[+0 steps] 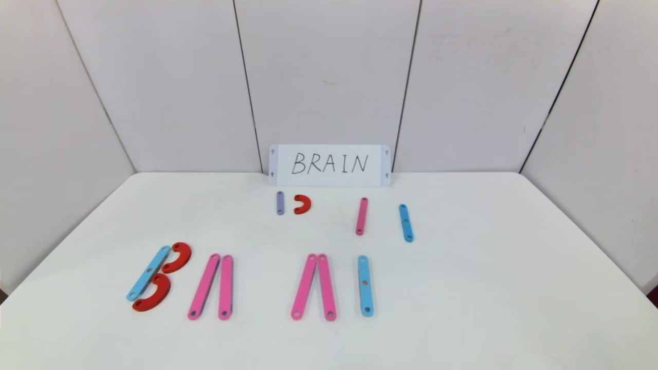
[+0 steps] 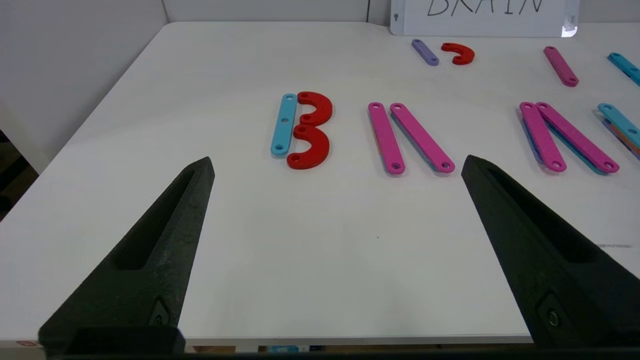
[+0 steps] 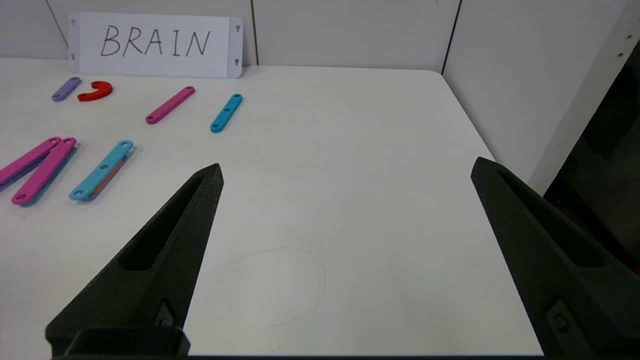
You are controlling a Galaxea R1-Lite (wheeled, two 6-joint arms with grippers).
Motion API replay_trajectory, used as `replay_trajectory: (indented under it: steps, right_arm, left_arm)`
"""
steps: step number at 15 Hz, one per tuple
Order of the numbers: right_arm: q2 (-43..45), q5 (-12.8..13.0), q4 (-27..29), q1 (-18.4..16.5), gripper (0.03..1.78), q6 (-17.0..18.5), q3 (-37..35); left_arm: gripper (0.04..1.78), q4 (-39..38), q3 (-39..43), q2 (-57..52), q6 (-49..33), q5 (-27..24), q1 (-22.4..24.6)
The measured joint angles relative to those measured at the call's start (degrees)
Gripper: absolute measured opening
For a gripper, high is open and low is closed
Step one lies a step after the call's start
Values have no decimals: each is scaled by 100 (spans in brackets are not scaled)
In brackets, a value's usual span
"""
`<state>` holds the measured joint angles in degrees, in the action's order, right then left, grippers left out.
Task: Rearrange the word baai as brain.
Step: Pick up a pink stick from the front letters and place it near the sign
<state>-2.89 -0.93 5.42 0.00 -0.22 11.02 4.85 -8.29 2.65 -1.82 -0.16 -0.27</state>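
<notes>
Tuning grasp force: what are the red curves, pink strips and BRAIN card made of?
Red curves and pink strips: likely rigid plastic, matte, judging by uniform colour, clean edges and punched holes. BRAIN card: probably paper or thin card, flat white with handwritten marker.

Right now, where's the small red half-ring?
In the head view, the small red half-ring lies at the table's far centre, just right of the purple strip, below the BRAIN card.

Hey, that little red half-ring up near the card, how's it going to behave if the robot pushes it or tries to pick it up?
The small red half-ring looks like stiff, thin plastic, so it probably won't bend. Lying flat on the smooth white table, it would likely slide or spin rather than roll or tip. Being so low, it may be awkward to pinch by its edges.
</notes>
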Motion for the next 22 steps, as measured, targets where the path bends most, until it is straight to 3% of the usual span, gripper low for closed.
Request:
replay_trajectory:
  steps: [5,12,17,22]
  right_arm:
    - [-1624,-50,59,29,174,0,1303]
    - [-4708,-433,121,272,174,22,3646]
    - [-6282,-511,38,917,174,44,4179]
    - [-7486,-1053,20,1030,174,112,4587]
  left_arm:
    - [174,55,-1097,1290,0,-24,0]
    - [174,366,-3231,3819,28,-238,-22]
    - [174,1295,-4487,5563,550,-844,-28]
    - [174,1764,-4756,6704,1181,-1130,-144]
